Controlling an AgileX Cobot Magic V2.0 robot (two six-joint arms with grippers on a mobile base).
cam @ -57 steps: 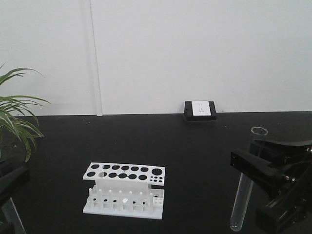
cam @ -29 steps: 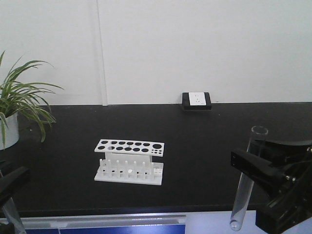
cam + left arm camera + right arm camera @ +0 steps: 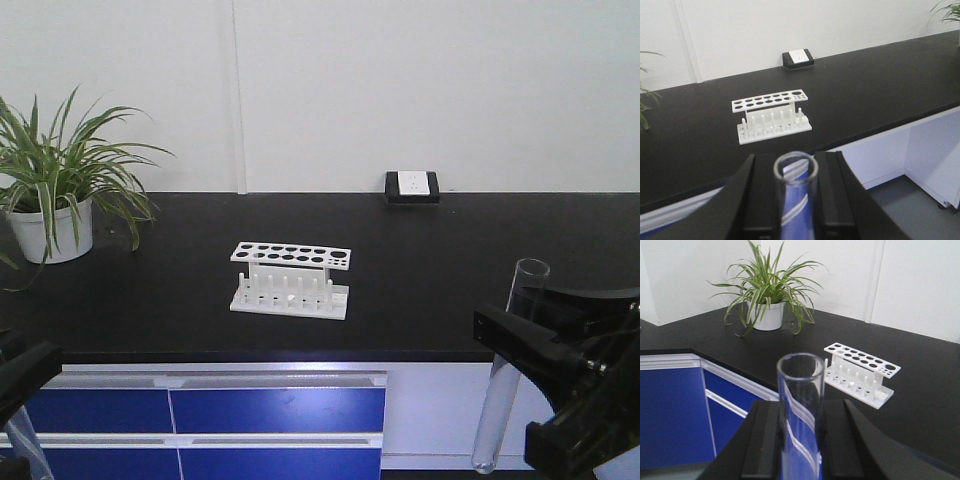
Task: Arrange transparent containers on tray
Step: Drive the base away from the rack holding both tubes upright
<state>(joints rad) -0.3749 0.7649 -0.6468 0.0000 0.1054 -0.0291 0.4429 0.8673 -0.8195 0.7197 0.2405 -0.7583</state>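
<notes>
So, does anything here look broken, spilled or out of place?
Nothing broken or spilled. The white rack stands level and empty on the black counter. The left tube and right tube sit clamped in the jaws; the right one leans slightly.

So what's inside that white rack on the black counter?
Nothing I can see: every hole in the white rack looks empty, with only its own pegs below. The base's far side is hidden behind them.

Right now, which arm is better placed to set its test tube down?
Right, probably; no tray is visible. The right gripper holds the right test tube well below its rim, likely steadier; the left gripper holds the left test tube near its rim.
</notes>
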